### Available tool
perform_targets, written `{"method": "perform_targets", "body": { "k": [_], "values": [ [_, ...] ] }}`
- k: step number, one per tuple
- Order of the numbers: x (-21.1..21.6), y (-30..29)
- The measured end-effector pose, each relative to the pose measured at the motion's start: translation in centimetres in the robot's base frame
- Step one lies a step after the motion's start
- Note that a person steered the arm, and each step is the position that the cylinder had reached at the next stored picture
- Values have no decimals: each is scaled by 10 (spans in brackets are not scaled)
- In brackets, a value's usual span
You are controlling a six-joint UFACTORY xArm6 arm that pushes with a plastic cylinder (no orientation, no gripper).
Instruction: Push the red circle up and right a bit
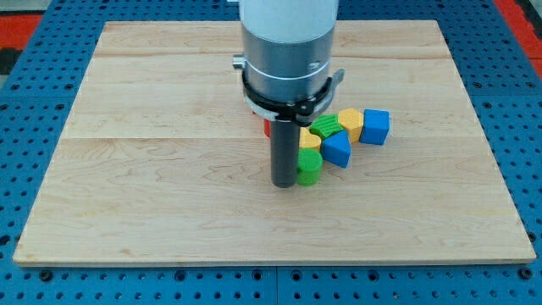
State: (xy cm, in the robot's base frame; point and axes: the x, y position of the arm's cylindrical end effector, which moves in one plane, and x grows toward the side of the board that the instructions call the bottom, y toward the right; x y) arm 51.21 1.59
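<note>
My tip (282,182) rests on the wooden board just left of a small green block (310,167), close to or touching it. The red circle (266,127) shows only as a sliver of red behind the rod's left side; most of it is hidden by the arm. Right of the rod lies a tight cluster: a yellow block (310,141), a green block (324,127), a blue block (336,149), a yellow block (351,124) and a blue cube (376,126).
The wooden board (169,169) lies on a blue pegboard surface. The arm's wide grey body (286,51) hangs over the board's middle top and hides what lies behind it.
</note>
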Motion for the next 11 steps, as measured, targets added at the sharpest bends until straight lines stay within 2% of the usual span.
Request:
{"method": "perform_targets", "body": {
  "k": [2, 4, 5, 6, 7, 9, 11],
  "values": [
    [-11, 20],
    [-7, -14],
    [-34, -56],
    [-41, -60],
    [-86, -31],
    [-101, -24],
    [-113, -53]
  ]
}}
